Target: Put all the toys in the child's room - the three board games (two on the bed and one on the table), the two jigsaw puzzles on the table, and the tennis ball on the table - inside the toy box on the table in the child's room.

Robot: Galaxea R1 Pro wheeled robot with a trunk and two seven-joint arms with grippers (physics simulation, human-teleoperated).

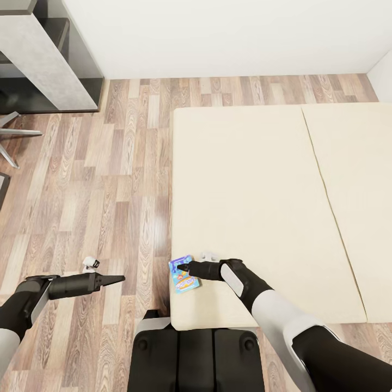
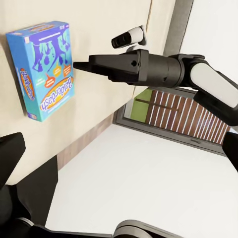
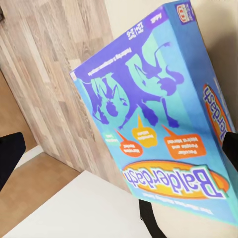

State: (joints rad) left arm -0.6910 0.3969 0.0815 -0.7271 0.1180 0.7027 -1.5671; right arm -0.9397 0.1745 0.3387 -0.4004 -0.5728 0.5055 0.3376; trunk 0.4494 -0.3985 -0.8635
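A blue board game (image 1: 184,276) lies flat on the near left corner of the cream bed (image 1: 261,190). Its lid reads "Balderdash" in the wrist views (image 2: 44,69) (image 3: 158,114). My right gripper (image 1: 181,268) reaches over the bed, its tip at the box's top face. In the right wrist view its fingers (image 3: 9,153) stand wide apart with the box between them, so it is open. My left gripper (image 1: 121,279) hovers open over the floor, just left of the bed corner and apart from the box. The toy box, jigsaw puzzles and tennis ball are out of view.
Brown wood-plank floor (image 1: 98,190) runs along the bed's left side. A grey mottled desk (image 1: 43,54) with dark shelving stands at the far left against the white wall, with chair legs (image 1: 11,130) beside it. My base (image 1: 196,359) touches the bed's near edge.
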